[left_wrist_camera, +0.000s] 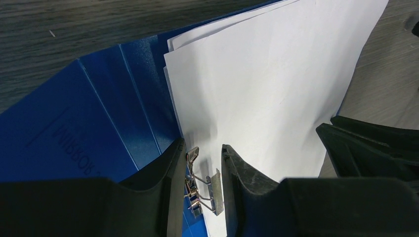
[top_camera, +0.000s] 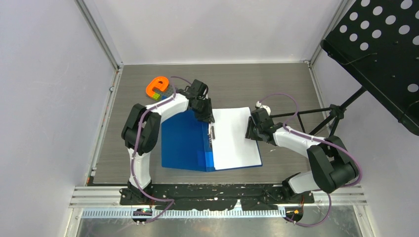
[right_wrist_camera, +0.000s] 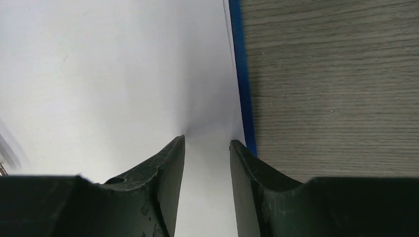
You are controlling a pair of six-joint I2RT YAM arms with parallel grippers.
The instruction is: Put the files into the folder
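Note:
The blue folder (top_camera: 185, 140) lies open on the table, its cover spread to the left. The white files (top_camera: 234, 138) lie stacked on its right half. A metal clip (top_camera: 212, 136) runs along the spine. My left gripper (top_camera: 207, 117) is at the far end of the spine. In the left wrist view it (left_wrist_camera: 202, 150) is open, with the raised clip (left_wrist_camera: 205, 185) between its fingers, beside the files (left_wrist_camera: 267, 84) and the folder (left_wrist_camera: 99, 118). My right gripper (top_camera: 251, 132) is open over the files' right edge. In the right wrist view its tips (right_wrist_camera: 207, 140) rest on the files (right_wrist_camera: 113, 74) next to the folder's blue rim (right_wrist_camera: 243, 74).
An orange letter-shaped toy (top_camera: 159, 87) on a coloured block lies at the far left, behind the left arm. A black perforated music stand (top_camera: 380, 44) overhangs the right side, and its tripod legs (top_camera: 316, 113) reach onto the table near the right arm. Walls close in on three sides.

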